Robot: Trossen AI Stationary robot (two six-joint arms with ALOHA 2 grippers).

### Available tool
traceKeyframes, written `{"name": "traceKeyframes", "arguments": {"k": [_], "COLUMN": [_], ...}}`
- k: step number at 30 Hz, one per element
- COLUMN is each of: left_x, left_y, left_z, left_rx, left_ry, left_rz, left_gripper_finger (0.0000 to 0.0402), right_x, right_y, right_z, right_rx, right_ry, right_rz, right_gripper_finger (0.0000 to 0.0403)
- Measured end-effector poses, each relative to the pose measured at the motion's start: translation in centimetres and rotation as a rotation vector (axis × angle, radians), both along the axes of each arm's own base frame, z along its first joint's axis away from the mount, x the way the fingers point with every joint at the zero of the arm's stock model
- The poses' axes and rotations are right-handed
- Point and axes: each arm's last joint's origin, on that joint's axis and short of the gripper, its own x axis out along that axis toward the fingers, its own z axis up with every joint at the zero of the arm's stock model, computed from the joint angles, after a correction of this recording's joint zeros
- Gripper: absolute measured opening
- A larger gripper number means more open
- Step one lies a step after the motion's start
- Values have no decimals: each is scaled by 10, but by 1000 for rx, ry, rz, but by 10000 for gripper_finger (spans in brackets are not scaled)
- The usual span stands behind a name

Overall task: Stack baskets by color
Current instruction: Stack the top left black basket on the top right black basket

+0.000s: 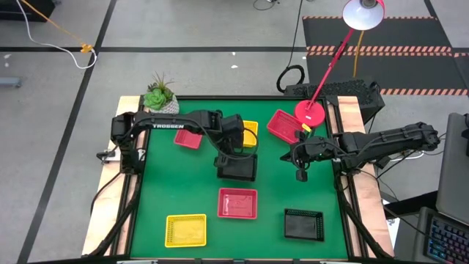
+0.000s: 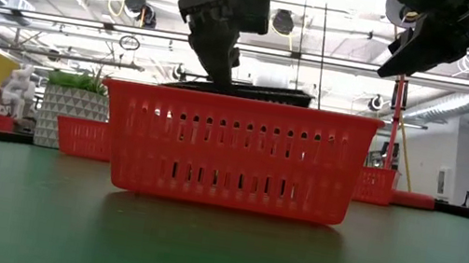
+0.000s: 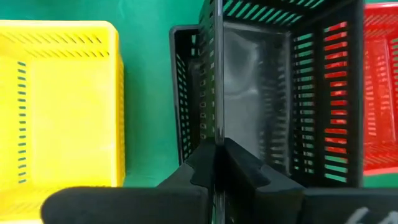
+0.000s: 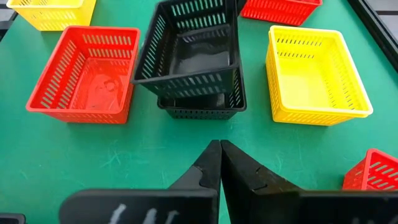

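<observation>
My left gripper [image 1: 233, 155] pinches the rim of a black perforated plastic basket [image 4: 189, 46], which sits tilted and only half nested in a second black basket [image 4: 202, 102] mid-table, between a yellow mesh basket [image 4: 314, 74] and a red one [image 4: 84, 71]. I'd level it and press it square before letting go. My right gripper [image 1: 300, 174] hovers nearby, fingers pressed together.

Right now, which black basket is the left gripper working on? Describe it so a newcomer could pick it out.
Start at the green table and find the left gripper near its middle. Under it sits a black basket tilted into another black basket, with a yellow basket on one side and a red basket on the other. It is the only basket sitting crooked on top of another.
</observation>
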Motion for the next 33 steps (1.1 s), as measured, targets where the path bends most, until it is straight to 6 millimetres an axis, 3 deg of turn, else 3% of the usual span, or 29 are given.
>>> {"name": "traceKeyframes", "arguments": {"k": [27,33], "left_x": [9,12], "left_y": [3,3], "left_z": [-15,-14], "left_rx": [10,14], "left_ry": [4,-27], "left_rz": [-19,-13], "left_gripper_finger": [37,91], "right_x": [0,0], "right_y": [0,0], "right_z": [0,0], "right_rx": [0,0], "right_ry": [0,0], "right_rz": [0,0], "right_gripper_finger": [2,2]}}
